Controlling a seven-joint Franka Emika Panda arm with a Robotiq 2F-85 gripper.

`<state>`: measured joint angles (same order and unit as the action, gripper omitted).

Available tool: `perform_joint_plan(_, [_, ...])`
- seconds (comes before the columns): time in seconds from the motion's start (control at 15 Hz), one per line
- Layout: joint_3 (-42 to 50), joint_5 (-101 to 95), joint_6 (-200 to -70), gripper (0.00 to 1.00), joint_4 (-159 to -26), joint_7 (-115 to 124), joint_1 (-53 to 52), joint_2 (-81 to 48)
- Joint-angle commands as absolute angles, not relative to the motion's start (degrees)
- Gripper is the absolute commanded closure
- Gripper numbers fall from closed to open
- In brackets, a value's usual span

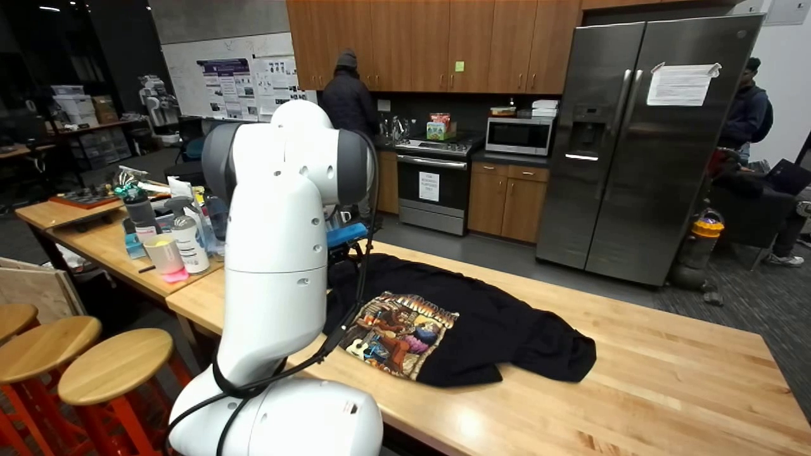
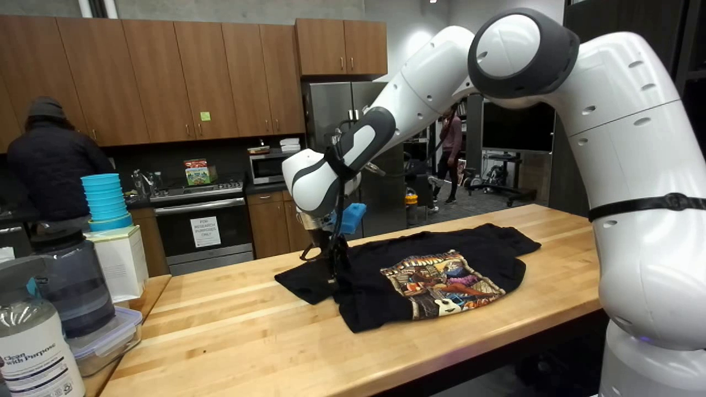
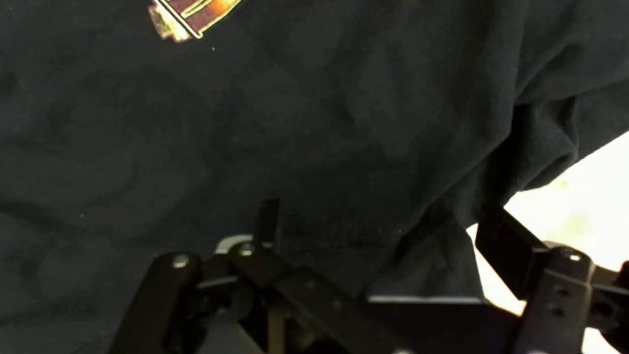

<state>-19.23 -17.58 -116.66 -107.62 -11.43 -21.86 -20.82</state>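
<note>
A black shirt (image 1: 494,335) with a colourful printed picture (image 1: 399,335) lies spread on the wooden table. In an exterior view the same shirt (image 2: 369,292) has a sleeve reaching out beneath my gripper (image 2: 333,270), which points downward. Black cloth (image 3: 295,123) fills most of the wrist view, with folds at the right and a corner of the print at the top. There my gripper (image 3: 388,236) stands open, its fingers wide apart over the cloth near its edge. Nothing is visibly pinched; whether the fingertips touch the fabric I cannot tell. The arm largely hides the gripper in an exterior view.
The wooden table (image 1: 665,380) extends past the shirt. At one end stand a spray bottle (image 2: 38,342), stacked blue cups (image 2: 105,201) and a lidded plastic container (image 2: 105,336). Stools (image 1: 114,367) stand beside the table. A person (image 1: 348,101) is by the kitchen counter.
</note>
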Motion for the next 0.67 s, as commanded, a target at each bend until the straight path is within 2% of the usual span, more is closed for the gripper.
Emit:
perform_joint_plan(0.0, [-19.27,-19.15,-111.58,0.00,-105.21,-18.32,-22.47,-22.20])
perform_joint_plan(0.6, [-19.90,-22.34,-109.97,0.00,-105.22,-28.03,-22.28,-21.08])
